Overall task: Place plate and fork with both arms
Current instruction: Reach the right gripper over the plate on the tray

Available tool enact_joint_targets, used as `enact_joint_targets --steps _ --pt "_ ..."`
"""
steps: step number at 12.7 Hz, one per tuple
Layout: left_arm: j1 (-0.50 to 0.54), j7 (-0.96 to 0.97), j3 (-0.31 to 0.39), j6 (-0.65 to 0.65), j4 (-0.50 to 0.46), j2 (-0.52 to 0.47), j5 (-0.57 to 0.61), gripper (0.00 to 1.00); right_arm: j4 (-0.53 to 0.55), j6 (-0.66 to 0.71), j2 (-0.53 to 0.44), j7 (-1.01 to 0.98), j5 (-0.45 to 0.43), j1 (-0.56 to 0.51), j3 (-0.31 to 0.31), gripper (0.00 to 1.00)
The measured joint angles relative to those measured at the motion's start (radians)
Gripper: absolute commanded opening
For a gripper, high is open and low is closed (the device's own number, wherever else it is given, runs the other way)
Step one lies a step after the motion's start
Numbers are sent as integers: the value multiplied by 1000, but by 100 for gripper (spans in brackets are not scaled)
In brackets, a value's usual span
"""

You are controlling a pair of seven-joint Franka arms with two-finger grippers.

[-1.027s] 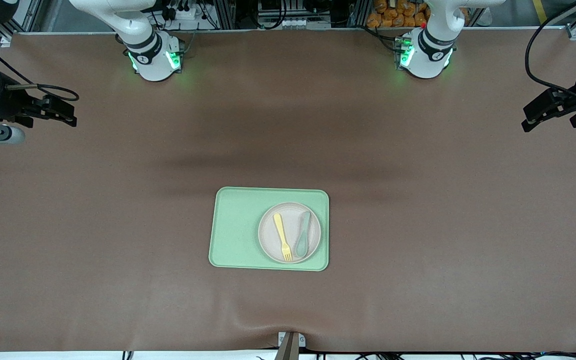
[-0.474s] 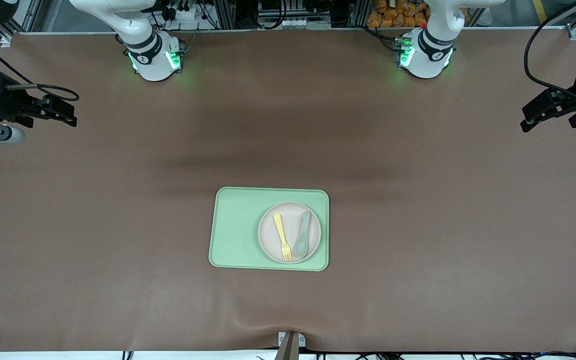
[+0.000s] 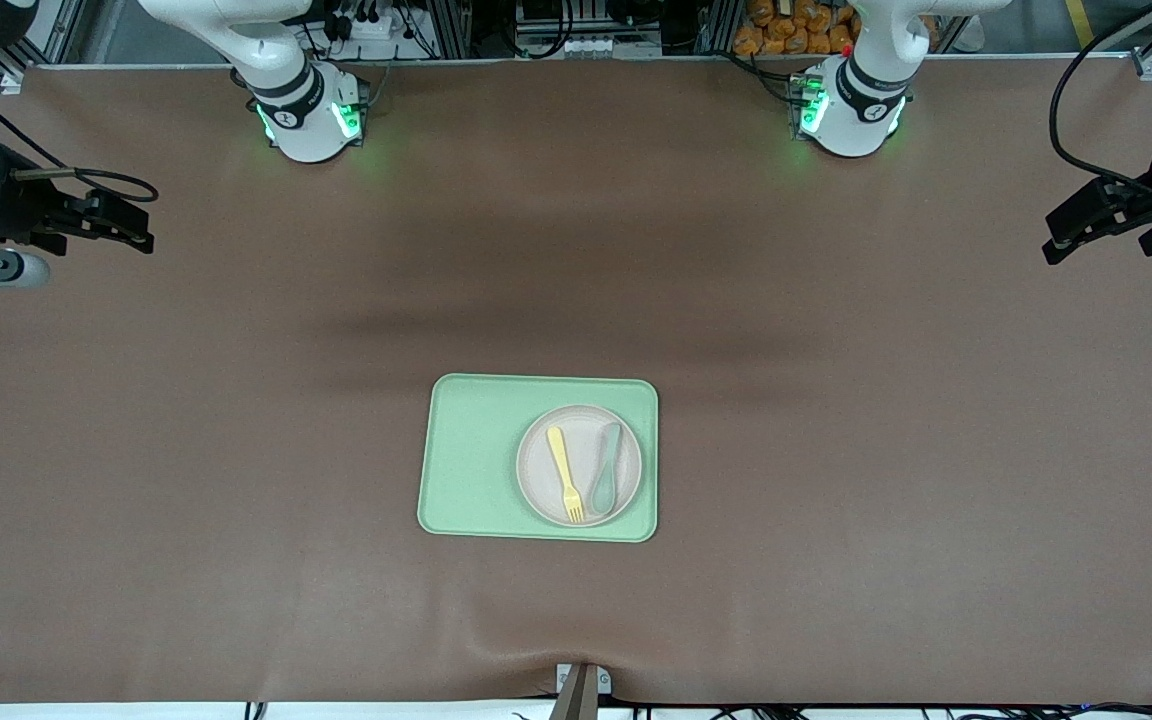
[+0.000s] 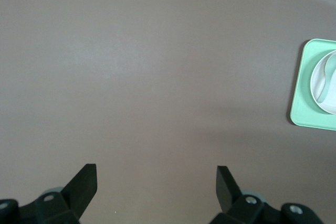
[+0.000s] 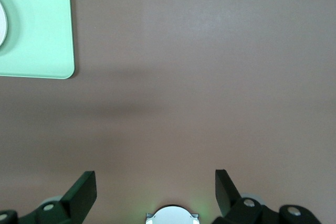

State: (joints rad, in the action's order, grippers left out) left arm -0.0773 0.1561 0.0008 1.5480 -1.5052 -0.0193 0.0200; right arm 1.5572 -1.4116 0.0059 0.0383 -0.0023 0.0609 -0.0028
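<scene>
The plate point(image 3: 579, 466) sits on the light-green tray point(image 3: 471, 460), at the tray's end toward the left arm, and right on it lies the yellow fork point(image 3: 566, 475), tines toward the front camera, with a grey-green spoon point(image 3: 605, 468) just beside it. Nothing is gripped yet

Both grippers hang high and well apart from the tray: the right gripper point(image 3: 126, 222) over the table's right-arm end, jaws spread wide and empty, the left gripper point(image 3: 1086, 222) over the left-arm end, likewise spread with nothing between its fingers

Trouble ahead, I'd judge: fork and spoon lie so close that a finger coming down for the fork could nudge or catch the spoon instead. The fork is thin, flat, smooth plastic on a shallow dish, so it may skate away from a pinch. Lifting the plate by its low rim with cutlery aboard could tip it and spill both pieces, and two arms converging on one small spot may crowd each other

Plate is round, matte, off-white; tray rectangular with rounded corners; the brown table cover point(image 3: 836, 450) looks soft, slightly rippled at its near edge
</scene>
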Motion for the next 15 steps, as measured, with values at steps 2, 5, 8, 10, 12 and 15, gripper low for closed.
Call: enact_joint_targets --steps 2,5,8,10,12,15 --pt "-1 0 -1 0 0 0 0 100 1 0 4 0 0 1 0 100" --pt "-1 1 -4 0 0 0 0 100 9 -6 46 0 28 49 4 100" --pt "-2 1 -8 -4 -2 0 0 100 13 -149 175 5 130 141 8 100" --pt "-3 1 -9 -6 -4 0 0 100 9 -298 281 8 155 218 9 100" --pt "-3 1 -12 -8 -6 0 0 100 -10 -435 377 18 159 287 9 100" --pt "-3 1 -13 -9 -9 0 0 100 -71 -599 514 20 161 329 9 100"
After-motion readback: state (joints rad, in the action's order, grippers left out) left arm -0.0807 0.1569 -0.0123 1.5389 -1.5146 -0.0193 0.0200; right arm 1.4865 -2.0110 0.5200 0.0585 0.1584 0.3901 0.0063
